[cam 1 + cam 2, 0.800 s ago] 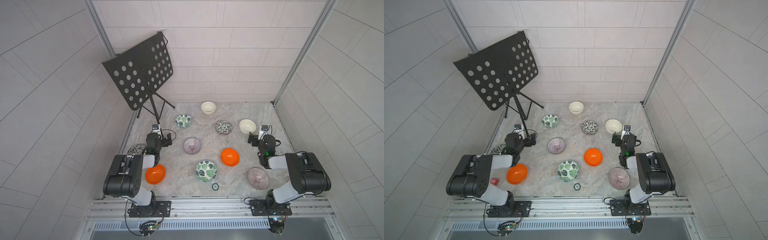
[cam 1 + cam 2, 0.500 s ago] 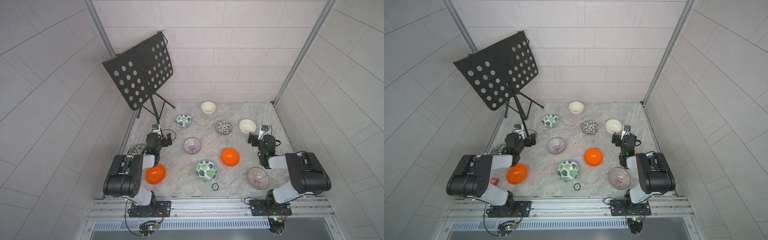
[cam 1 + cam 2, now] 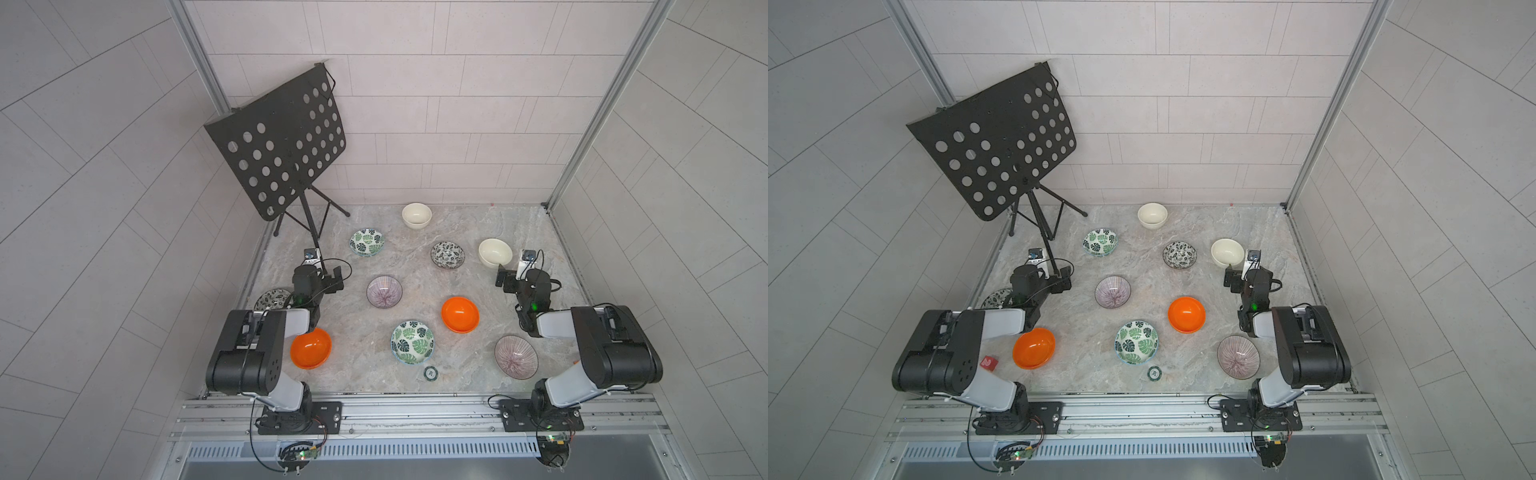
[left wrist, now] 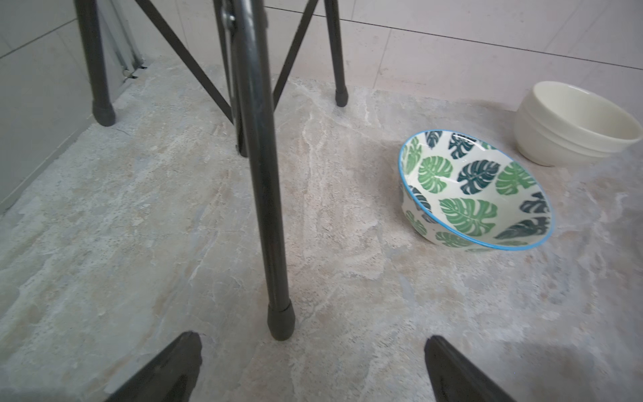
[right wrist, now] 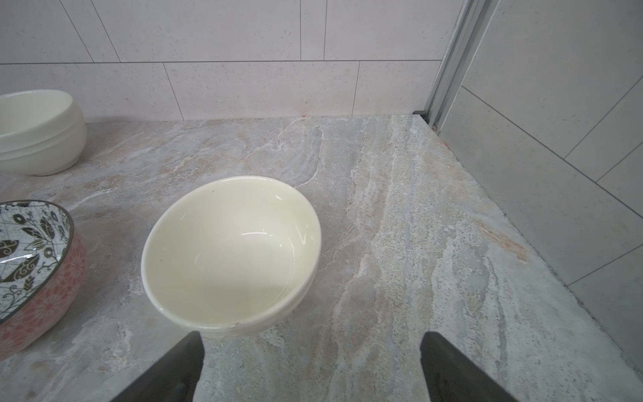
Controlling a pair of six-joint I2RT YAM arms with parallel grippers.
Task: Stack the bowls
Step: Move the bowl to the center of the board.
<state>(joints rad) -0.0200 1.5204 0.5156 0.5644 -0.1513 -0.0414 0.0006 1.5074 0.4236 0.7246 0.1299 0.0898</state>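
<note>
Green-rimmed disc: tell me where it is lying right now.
In a top view the disc lies near the table's front edge, just in front of the nearer green leaf bowl without touching it, with a purple bowl off to its right.

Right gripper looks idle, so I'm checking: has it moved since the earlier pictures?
No. In both top views the right gripper stays beside the same cream bowl, with no shift against it.
</note>
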